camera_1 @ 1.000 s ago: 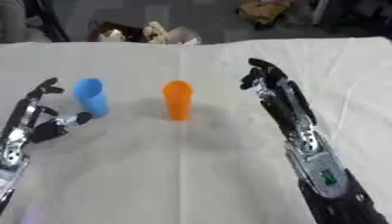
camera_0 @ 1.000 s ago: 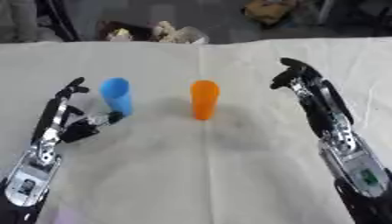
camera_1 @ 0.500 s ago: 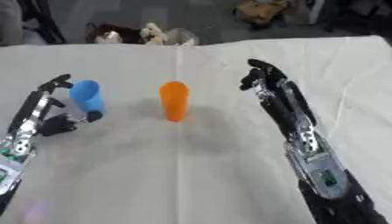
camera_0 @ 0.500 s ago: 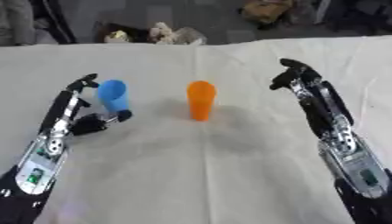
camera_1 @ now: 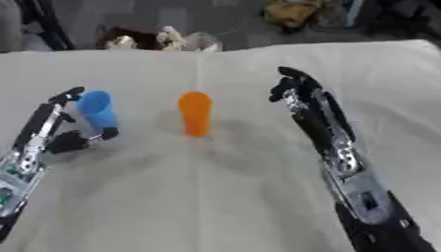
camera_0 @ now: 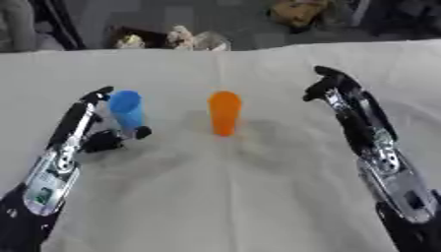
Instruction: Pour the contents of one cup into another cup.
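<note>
The left hand (camera_0: 86, 129) lies low on the cloth (camera_0: 241, 197), its fingers straight and reaching forward along the left side of the blue cup (camera_0: 127, 110), its thumb bent in under the cup's base from the near side. The hand is open; whether the fingers actually touch the cup cannot be told. The blue cup stands upright just to the right of those fingers, mouth up. Further right, well apart from the left hand and about midway between the two hands, the orange cup (camera_0: 224, 113) stands upright on the cloth. To its right the right hand (camera_0: 331, 86) hangs above the cloth, clear of both cups, its fingers partly bent and holding nothing, with the orange cup off to its left.
</note>
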`<state>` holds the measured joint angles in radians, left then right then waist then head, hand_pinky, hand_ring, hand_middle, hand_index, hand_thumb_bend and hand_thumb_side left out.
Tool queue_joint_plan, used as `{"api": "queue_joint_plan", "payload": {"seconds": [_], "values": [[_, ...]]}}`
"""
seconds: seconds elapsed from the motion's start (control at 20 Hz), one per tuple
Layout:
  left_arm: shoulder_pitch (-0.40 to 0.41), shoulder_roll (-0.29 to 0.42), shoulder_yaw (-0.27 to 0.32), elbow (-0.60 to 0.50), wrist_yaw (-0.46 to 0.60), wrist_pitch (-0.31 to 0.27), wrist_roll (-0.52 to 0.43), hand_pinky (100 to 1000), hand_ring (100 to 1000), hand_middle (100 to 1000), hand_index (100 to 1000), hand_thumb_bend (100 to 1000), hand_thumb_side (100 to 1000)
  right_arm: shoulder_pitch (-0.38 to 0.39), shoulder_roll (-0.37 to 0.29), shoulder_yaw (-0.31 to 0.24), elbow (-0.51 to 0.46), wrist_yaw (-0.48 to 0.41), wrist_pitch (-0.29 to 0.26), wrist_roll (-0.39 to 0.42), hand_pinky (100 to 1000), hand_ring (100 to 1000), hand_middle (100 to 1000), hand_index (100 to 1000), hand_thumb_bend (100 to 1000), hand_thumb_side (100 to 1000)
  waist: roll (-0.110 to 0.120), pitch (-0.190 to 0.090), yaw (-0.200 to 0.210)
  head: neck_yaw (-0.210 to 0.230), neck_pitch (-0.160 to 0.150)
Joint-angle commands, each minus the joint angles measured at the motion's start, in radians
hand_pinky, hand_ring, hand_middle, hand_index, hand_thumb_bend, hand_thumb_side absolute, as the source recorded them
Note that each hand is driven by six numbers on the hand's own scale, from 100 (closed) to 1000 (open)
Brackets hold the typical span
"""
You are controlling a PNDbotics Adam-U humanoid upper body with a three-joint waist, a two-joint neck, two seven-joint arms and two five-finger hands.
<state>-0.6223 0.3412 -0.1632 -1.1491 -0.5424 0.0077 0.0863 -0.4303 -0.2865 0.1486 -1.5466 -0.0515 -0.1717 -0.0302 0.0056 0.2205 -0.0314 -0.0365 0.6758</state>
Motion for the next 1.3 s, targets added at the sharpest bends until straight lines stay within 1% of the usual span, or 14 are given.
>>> {"api": "queue_joint_plan", "payload": {"seconds": [0.05, 0.1, 0.2, 0.45, 0.65, 0.95, 1.15, 1.3], "values": [[-0.025, 0.007, -0.005, 0.003, 0.002, -0.013, 0.004, 734, 1000, 800, 966, 975, 707, -0.013, -0.010, -0.003, -0.012, -0.004, -0.003, 0.005, 840, 622, 580, 870, 100, 725, -0.001, -0.018, -0.002, 0.004, -0.006], [-0.029, 0.006, -0.006, 0.007, 0.005, -0.019, 0.006, 777, 1000, 805, 968, 976, 709, -0.013, -0.010, -0.002, -0.012, -0.004, -0.003, 0.006, 840, 622, 580, 870, 100, 725, -0.001, -0.017, -0.004, 0.005, -0.007], [-0.034, 0.003, -0.007, 0.016, 0.014, -0.033, 0.013, 799, 1000, 814, 973, 973, 722, -0.014, -0.009, -0.002, -0.012, -0.004, -0.003, 0.007, 840, 622, 579, 870, 100, 726, -0.002, -0.015, -0.006, 0.004, -0.008], [-0.044, -0.003, -0.009, 0.048, 0.036, -0.068, 0.032, 805, 1000, 816, 977, 968, 732, -0.016, -0.008, -0.001, -0.012, -0.005, -0.003, 0.008, 841, 621, 579, 870, 100, 727, -0.005, -0.011, -0.010, 0.005, -0.008], [-0.046, -0.006, -0.010, 0.072, 0.027, -0.079, 0.038, 817, 1000, 814, 974, 970, 739, -0.015, -0.008, -0.001, -0.012, -0.006, -0.003, 0.009, 841, 621, 579, 870, 100, 729, -0.005, -0.010, -0.011, 0.005, -0.008], [-0.046, -0.011, -0.008, 0.093, 0.023, -0.083, 0.041, 788, 1000, 768, 960, 984, 709, -0.015, -0.007, -0.001, -0.011, -0.006, -0.003, 0.010, 841, 621, 579, 871, 100, 730, -0.005, -0.009, -0.007, 0.004, -0.007], [-0.049, -0.017, -0.009, 0.105, 0.038, -0.089, 0.037, 765, 1000, 743, 945, 963, 681, -0.015, -0.007, 0.000, -0.011, -0.006, -0.003, 0.010, 841, 621, 579, 871, 100, 732, -0.005, -0.007, -0.006, 0.003, -0.007], [-0.054, -0.020, -0.008, 0.111, 0.057, -0.095, 0.042, 740, 1000, 702, 914, 935, 651, -0.015, -0.007, 0.000, -0.011, -0.007, -0.003, 0.011, 841, 621, 578, 871, 100, 732, -0.006, -0.006, -0.006, 0.003, -0.008]]}}
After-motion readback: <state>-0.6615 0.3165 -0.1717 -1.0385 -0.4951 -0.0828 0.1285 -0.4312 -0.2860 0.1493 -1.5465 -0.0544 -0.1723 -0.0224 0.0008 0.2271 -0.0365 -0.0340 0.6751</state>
